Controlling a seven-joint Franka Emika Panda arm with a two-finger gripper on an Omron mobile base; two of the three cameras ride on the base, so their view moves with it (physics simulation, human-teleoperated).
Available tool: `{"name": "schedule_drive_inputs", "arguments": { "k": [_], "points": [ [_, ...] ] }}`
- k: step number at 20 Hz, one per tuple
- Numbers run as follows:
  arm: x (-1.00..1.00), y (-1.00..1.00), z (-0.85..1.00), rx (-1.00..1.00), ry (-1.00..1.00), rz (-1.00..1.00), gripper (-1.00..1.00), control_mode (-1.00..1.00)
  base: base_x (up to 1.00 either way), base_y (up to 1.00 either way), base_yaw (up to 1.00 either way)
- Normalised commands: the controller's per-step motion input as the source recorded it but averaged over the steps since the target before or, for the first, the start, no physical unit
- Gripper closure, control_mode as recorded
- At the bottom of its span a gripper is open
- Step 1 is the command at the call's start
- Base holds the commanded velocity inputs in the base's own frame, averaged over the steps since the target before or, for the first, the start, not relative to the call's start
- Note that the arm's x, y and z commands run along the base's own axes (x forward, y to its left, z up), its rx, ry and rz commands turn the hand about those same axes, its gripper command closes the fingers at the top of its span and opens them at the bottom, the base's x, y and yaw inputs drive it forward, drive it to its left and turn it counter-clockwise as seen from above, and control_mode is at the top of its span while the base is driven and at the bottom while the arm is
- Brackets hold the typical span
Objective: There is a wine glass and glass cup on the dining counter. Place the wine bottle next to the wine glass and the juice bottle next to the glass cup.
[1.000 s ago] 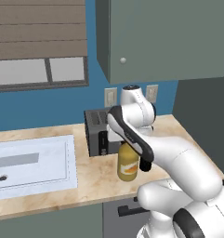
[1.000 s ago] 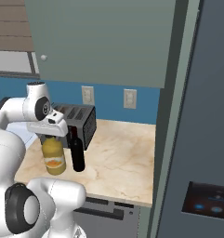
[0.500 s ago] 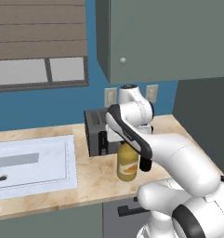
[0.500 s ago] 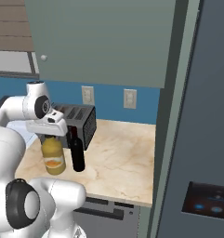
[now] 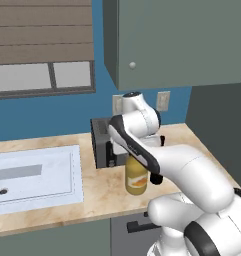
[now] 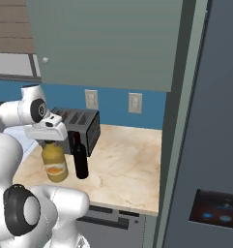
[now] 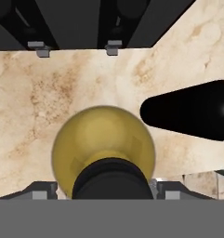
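Observation:
The squat yellow juice bottle (image 5: 136, 177) (image 6: 55, 167) stands on the beige worktop in front of the toaster. My gripper (image 6: 49, 141) (image 7: 104, 188) hangs straight above it, pointing down. In the hand view the bottle's rounded shoulders (image 7: 104, 139) and black cap (image 7: 111, 179) lie between my fingertips (image 7: 39, 189), which stand apart on either side of the cap, open. The slim near-black wine bottle (image 6: 80, 160) (image 7: 192, 111) stands upright just right of the juice bottle, close to it. The wine glass, glass cup and dining counter are out of view.
A dark toaster (image 5: 102, 142) (image 6: 81, 126) sits right behind both bottles. A white sink (image 5: 32, 172) lies to the left. Grey wall cabinets (image 5: 172, 40) hang overhead, and a tall dark appliance (image 6: 210, 145) bounds the worktop (image 6: 127, 169) on the right.

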Motion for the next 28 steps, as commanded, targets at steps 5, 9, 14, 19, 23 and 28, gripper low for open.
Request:
{"name": "schedule_drive_inputs", "arguments": {
  "k": [5, 9, 14, 19, 23, 28],
  "points": [
    [-0.06, 0.00, -0.04, -0.02, 0.00, 0.00, 1.00, -1.00, 0.00, 0.00, 0.00],
    [-0.11, -0.03, 0.36, 0.02, 0.00, 0.00, 1.00, -1.00, 0.00, 0.00, 0.00],
    [-0.21, -0.02, 0.52, 0.08, 0.00, 0.00, 1.00, -1.00, 0.00, 0.00, 0.00],
    [-0.30, 0.00, 0.46, 0.04, 0.00, 0.00, 1.00, -1.00, 0.00, 0.00, 0.00],
    [-0.28, 0.00, 0.40, 0.00, 0.00, 0.00, 1.00, -1.00, 0.00, 0.00, 0.00],
    [-0.28, 0.00, 0.40, 0.00, 0.00, 0.00, 1.00, -1.00, 0.00, 0.00, 0.00]
  ]
}}
